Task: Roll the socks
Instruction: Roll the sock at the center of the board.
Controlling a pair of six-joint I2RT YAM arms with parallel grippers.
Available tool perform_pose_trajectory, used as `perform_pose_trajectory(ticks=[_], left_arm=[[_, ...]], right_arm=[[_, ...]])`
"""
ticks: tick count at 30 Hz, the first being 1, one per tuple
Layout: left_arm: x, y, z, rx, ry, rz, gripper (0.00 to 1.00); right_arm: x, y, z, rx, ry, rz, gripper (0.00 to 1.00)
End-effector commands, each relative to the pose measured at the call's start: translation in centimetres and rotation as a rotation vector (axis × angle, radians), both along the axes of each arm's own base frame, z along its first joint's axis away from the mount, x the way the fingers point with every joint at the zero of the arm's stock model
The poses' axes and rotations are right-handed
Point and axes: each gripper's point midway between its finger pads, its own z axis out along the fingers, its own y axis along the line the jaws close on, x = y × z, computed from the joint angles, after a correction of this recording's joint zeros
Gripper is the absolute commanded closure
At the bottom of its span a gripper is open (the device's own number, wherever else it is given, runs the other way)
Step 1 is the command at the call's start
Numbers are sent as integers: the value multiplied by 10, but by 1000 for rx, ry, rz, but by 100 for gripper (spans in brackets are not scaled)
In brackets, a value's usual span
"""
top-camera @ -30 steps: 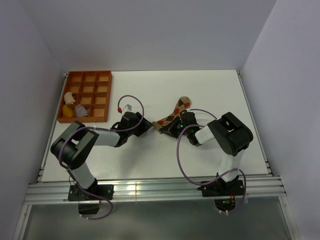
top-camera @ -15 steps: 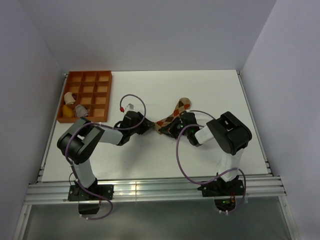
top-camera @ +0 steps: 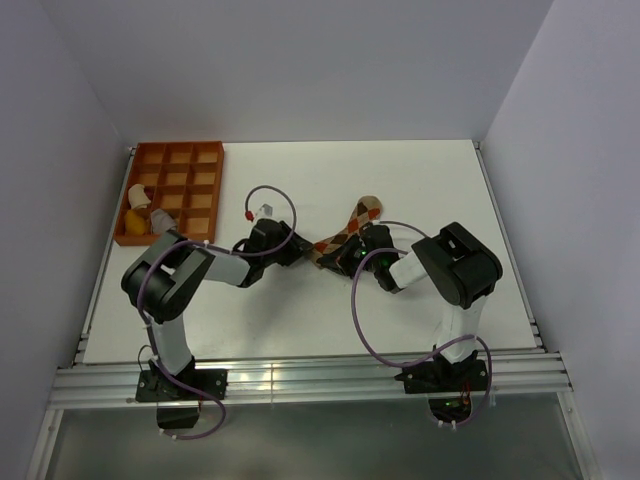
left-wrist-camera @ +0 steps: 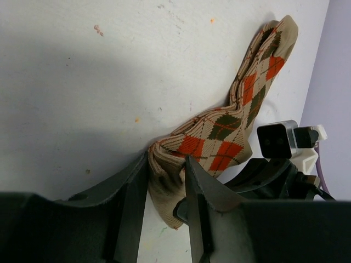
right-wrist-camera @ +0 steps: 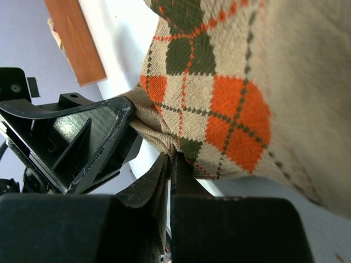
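I have the diamond sock (left-wrist-camera: 219, 137) in both claws.
My left claw (left-wrist-camera: 167, 164) squeezes its bunched end; my right claw (right-wrist-camera: 171, 160), just beside, is pinched together, I think on a fold.

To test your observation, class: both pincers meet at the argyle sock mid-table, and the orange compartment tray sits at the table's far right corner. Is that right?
No: the orange compartment tray sits at the far left corner, as the top external view shows. The rest, including the argyle sock mid-table, stands.
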Motion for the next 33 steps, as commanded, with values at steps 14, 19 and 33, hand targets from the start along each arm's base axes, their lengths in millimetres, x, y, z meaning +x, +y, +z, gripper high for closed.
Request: perform_pose_trajectory(ticks=[14,19,33], left_arm=[[5,4,-17,360,54,-30,94],[2,14,-29,501,115,-40,97],[10,9,-6,640,62,-95,99]], right_arm=[[10,-11,-4,-180,-84,34,88],[14,-18,24,-287,-198,100,67],[25,-43,36,-528,-401,100,61]])
